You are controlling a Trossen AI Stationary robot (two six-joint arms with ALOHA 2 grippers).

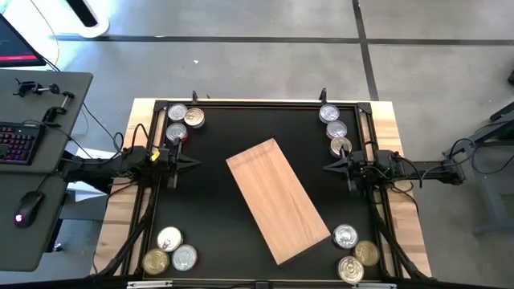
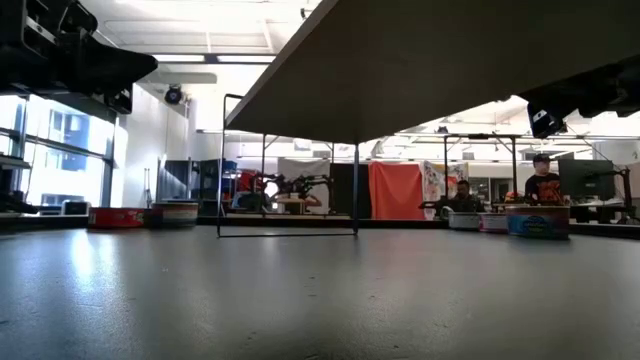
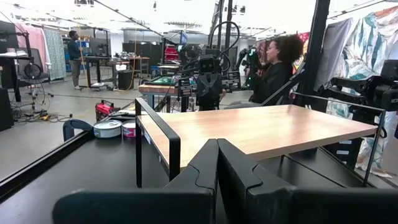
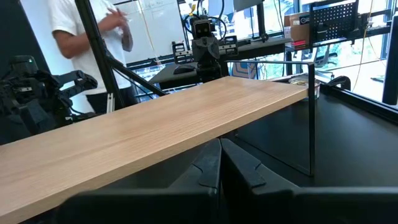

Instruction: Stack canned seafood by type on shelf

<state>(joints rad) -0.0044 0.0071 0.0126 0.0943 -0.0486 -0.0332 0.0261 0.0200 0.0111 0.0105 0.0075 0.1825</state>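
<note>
Both hands pressed together, empty—left hand (image 1: 195, 163) at nine o'clock, right hand (image 1: 325, 167) at three—beside the bare shelf (image 1: 277, 199); reaching, they may topple cans (image 1: 184, 122).

Shelf (image 1: 278, 199) central, cans (image 1: 184, 123) at corners

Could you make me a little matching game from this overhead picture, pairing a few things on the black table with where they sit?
Things:
1. light-brown wooden shelf board
2. left gripper
3. right gripper
4. round tin with a red side label

Places:
A. far-left corner, among other tins
B. middle of the table, lying diagonally
C. right of the board, shut, pointing at it
D. left of the board, shut, pointing at it

Pairs: 1-B, 2-D, 3-C, 4-A
</note>
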